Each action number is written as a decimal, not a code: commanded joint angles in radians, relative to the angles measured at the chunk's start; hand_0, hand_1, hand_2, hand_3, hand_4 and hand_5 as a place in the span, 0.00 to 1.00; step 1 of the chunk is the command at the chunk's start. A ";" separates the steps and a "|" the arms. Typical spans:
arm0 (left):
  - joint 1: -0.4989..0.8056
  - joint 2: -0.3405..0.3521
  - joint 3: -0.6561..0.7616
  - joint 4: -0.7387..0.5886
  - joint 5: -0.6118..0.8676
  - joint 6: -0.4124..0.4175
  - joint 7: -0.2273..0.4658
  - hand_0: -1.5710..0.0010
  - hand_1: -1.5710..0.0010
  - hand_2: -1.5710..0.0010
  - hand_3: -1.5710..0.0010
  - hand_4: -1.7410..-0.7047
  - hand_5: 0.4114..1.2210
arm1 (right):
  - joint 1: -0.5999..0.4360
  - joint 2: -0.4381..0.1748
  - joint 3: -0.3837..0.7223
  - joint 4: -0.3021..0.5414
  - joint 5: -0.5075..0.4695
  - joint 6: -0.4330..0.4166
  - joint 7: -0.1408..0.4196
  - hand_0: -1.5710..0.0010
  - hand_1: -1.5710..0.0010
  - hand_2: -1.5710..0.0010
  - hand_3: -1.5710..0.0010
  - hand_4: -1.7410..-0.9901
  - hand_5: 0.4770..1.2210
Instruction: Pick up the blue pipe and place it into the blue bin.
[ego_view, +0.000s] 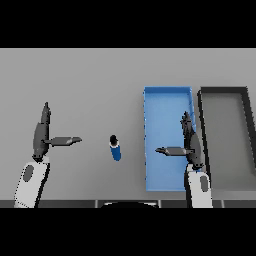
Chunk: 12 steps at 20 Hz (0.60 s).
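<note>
The blue pipe (115, 148) is seen on the grey table (90, 80), near the middle of the view. It is a short piece with a dark end turned away from the robot. It lies just to the left of the blue bin (165, 91), apart from the bin's wall, and it is touched by neither hand.

The blue bin is a long tray placed with its short side toward the robot. Directly to its right, a dark grey bin (224, 90) of similar shape is placed, and a narrow gap separates their long sides.

The left hand (42, 134) is held over the table well to the left of the pipe. Its fingers are kept straight and point away from the robot, and the thumb is spread out toward the pipe. Nothing is held in it.

The right hand (190, 140) is held over the right part of the blue bin. Its fingers are also straight and its thumb is spread to the left, so this hand is empty too.
</note>
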 joint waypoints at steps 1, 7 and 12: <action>0.003 0.000 0.000 -0.003 0.000 0.001 -0.006 1.00 1.00 1.00 1.00 0.64 0.22 | 0.003 0.000 0.001 -0.002 0.000 0.000 -0.002 1.00 1.00 1.00 1.00 0.69 0.19; 0.028 0.079 -0.043 -0.038 0.001 -0.130 -0.053 1.00 1.00 1.00 1.00 0.64 0.22 | 0.069 -0.044 0.047 -0.051 0.053 0.035 -0.069 1.00 1.00 1.00 1.00 0.69 0.19; 0.033 0.205 -0.070 -0.038 0.031 -0.343 -0.100 1.00 1.00 1.00 1.00 0.64 0.22 | 0.132 -0.109 0.116 -0.144 0.153 0.059 -0.070 1.00 1.00 1.00 1.00 0.70 0.19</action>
